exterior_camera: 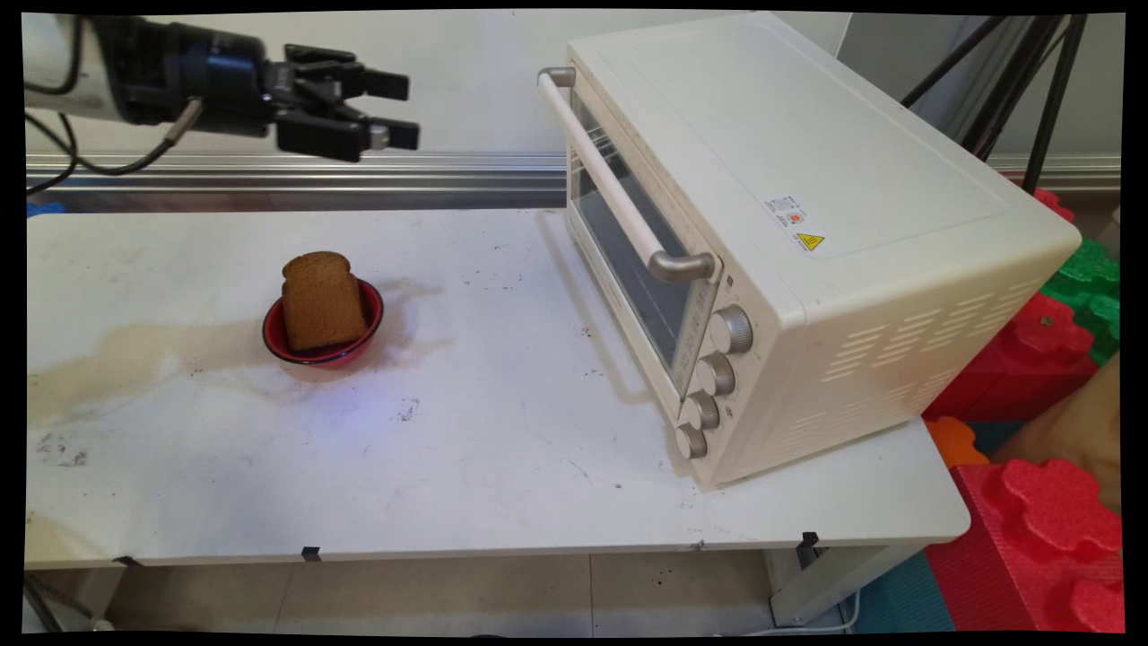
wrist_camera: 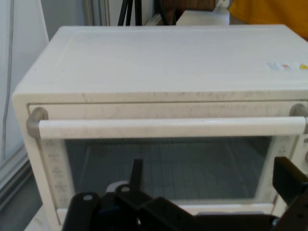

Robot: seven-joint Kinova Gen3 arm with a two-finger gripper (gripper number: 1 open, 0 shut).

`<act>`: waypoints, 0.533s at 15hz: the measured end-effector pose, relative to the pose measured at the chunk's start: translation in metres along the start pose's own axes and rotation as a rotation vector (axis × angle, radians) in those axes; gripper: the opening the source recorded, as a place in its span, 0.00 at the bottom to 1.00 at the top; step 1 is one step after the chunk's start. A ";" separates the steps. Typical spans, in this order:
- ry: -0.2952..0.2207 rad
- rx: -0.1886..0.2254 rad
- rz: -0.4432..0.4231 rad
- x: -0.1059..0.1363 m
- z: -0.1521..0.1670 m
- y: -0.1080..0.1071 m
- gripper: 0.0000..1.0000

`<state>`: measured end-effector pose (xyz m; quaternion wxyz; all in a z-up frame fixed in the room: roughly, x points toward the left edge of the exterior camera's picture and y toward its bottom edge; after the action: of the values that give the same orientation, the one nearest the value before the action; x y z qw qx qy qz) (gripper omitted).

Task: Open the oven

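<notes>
The gripper (exterior_camera: pixel 395 109) hangs high above the desk (exterior_camera: pixel 448 449), well to the left of the oven (exterior_camera: pixel 807 251) and level with its upper part, pointing toward the oven door. Its fingers (exterior_camera: pixel 387 85) stand apart and hold nothing. Open air lies between the gripper and the oven, and bare desk surface stretches below it.

The oven sits on the right part of the desk, turned at an angle, its near right corner close to the desk's front right edge. It is cream-white with a glass door (wrist_camera: pixel 168 168) that is closed, a long pale handle (wrist_camera: pixel 168 127) across the top of the door, and four round knobs (exterior_camera: pixel 713 377) in a column beside the glass. In the hand view the door and handle face the camera squarely.

Left of the oven, well apart from it, a red bowl (exterior_camera: pixel 363 345) stands on the desk with a brown slice of bread (exterior_camera: pixel 321 301) upright inside it. The arm's shadow (exterior_camera: pixel 134 354) spreads leftward from the bowl. Red and green foam blocks (exterior_camera: pixel 1049 529) lie past the desk's right edge, beyond the oven.
</notes>
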<state>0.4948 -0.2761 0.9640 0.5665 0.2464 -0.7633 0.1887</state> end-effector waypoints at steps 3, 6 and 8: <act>0.006 -0.001 0.006 0.009 0.025 -0.002 1.00; 0.002 -0.002 0.017 0.014 0.048 -0.006 1.00; -0.004 -0.001 0.025 0.018 0.065 -0.008 1.00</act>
<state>0.4451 -0.3227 0.9621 0.5628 0.2368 -0.7676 0.1951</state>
